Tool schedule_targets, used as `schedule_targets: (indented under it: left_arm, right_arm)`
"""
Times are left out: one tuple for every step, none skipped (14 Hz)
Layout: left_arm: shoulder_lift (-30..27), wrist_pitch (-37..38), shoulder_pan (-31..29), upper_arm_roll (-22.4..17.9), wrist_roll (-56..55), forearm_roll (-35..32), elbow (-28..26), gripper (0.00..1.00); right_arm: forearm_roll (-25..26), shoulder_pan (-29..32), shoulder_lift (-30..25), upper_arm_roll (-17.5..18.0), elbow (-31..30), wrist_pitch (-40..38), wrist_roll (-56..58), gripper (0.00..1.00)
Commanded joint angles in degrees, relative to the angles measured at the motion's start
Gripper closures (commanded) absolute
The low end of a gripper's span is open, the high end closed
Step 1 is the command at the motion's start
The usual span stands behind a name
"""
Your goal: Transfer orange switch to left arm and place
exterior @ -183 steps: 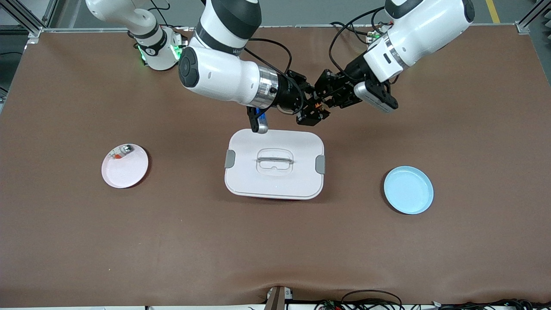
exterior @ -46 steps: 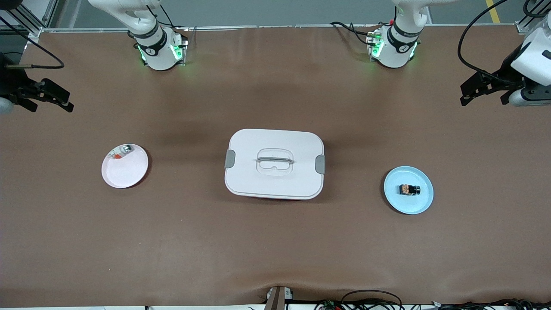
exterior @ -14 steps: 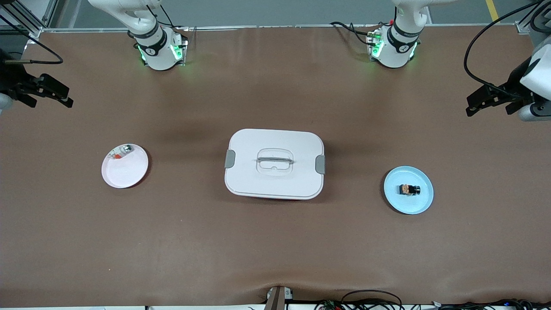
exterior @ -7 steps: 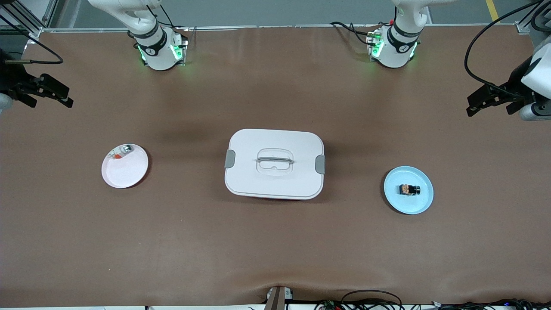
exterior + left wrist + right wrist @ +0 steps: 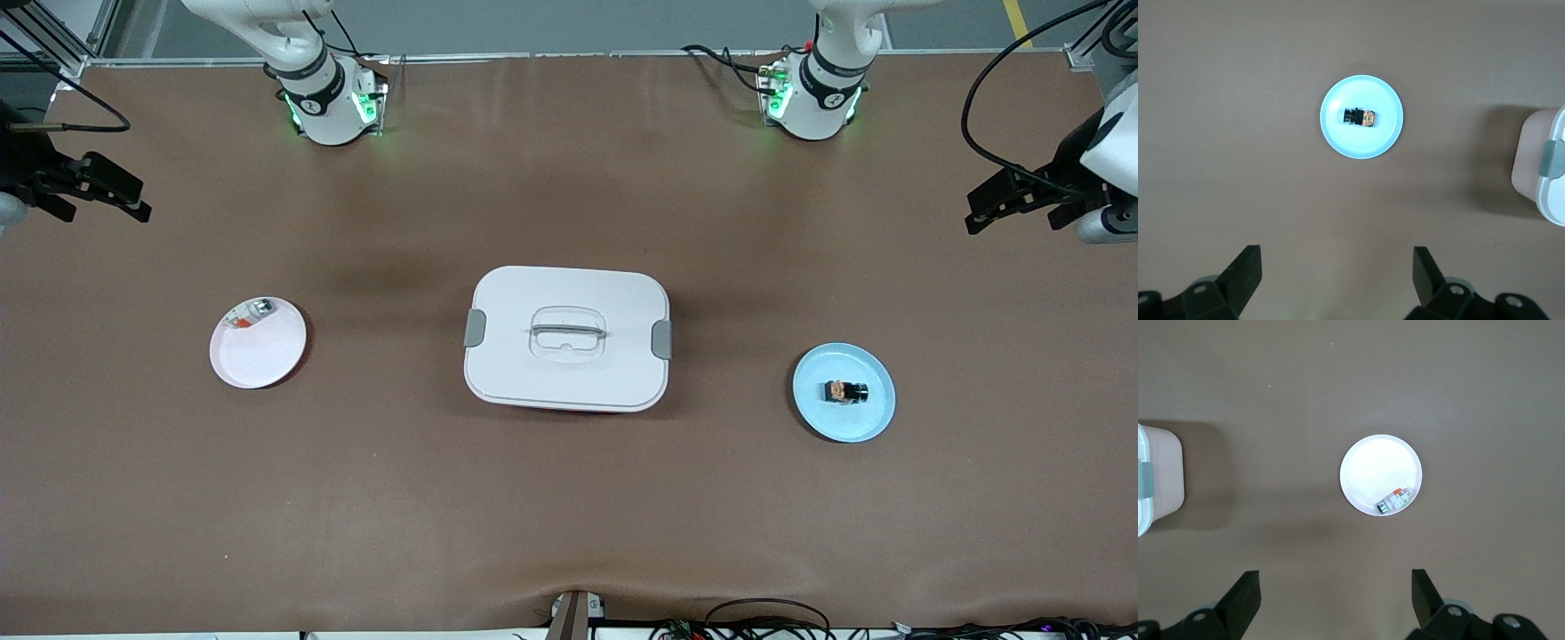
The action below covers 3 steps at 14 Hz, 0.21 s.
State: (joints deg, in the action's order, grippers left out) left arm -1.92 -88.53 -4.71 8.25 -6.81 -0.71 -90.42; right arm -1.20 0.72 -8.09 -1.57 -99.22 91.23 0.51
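Note:
The orange switch (image 5: 845,391) (image 5: 1361,117), a small black part with an orange face, lies on the light blue plate (image 5: 836,423) (image 5: 1361,143) toward the left arm's end of the table. The white box (image 5: 533,293) (image 5: 1531,167) (image 5: 1161,480) stands closed at the table's middle. My left gripper (image 5: 1011,224) (image 5: 1337,252) hangs open and empty high over the table's edge at that end, well apart from the plate. My right gripper (image 5: 105,213) (image 5: 1335,574) hangs open and empty over the table's edge at the right arm's end.
A pale pink plate (image 5: 258,360) (image 5: 1378,470) toward the right arm's end holds a small clear-grey piece (image 5: 249,313) (image 5: 1397,500) with red and green bits. Both arm bases (image 5: 329,107) (image 5: 813,102) stand along the table's back edge. Cables lie at the front edge.
The grippers met above the box long ago; the switch now rests on the blue plate with both arms drawn out to the table's ends. Over the last second the left gripper held still.

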Motion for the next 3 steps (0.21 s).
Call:
schedule_targets:
  left_arm:
    - [-0.19,1.34,0.05,0.01,-1.28,-0.43,0.95,0.00]
    - [-0.28,1.34,-0.04,0.01,-1.28,-0.43,0.95,0.00]
    - [-0.28,1.60,-0.04,0.01,-1.28,-0.52,0.95,0.00]
  right_arm:
    - [0.50,0.34,-0.08,0.42,0.96,-0.70,-0.60,0.00]
    - [0.50,0.34,-0.08,0.42,0.96,-0.61,-0.60,0.00]
    - [0.50,0.34,-0.08,0.42,1.05,-0.61,-0.60,0.00]
